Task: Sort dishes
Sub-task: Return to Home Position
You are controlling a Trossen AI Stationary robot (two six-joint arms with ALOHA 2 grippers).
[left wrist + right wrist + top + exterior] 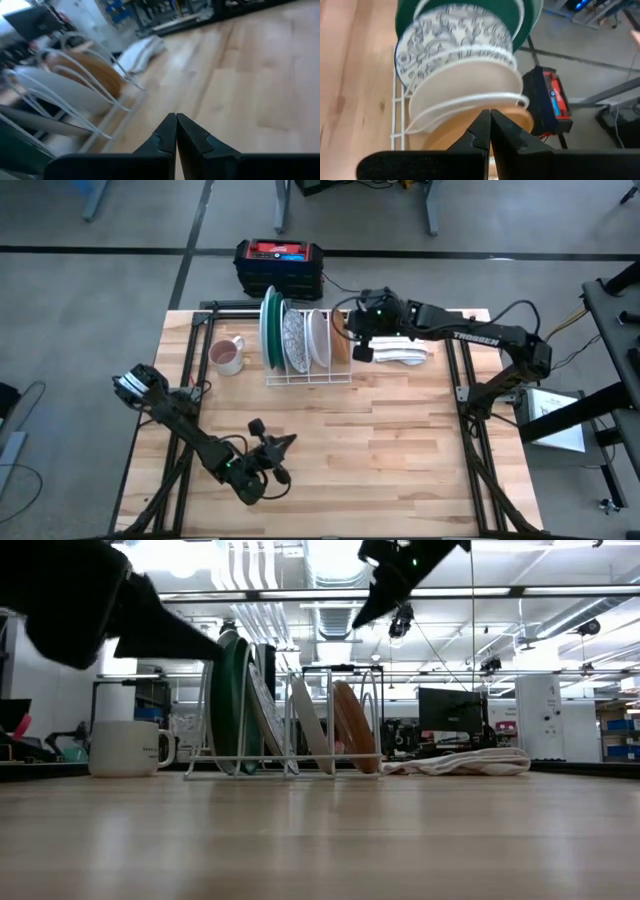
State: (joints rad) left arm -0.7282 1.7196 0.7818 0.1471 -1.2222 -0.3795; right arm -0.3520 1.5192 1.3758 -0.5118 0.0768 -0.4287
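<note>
High: the plates stand on edge in the rack at the far side of the table: green plate, patterned plate, white plate, brown plate. The right gripper hovers just beside the brown plate. The left gripper is over the left middle of the table, well apart.
Low: the row stands upright between the wires.
Left wrist: fingers pressed together, empty.
Right wrist: fingers together, empty, over the brown plate.
Handling: the plates are likely stiff, slick and chippable; pinch the exposed top rim.
</note>
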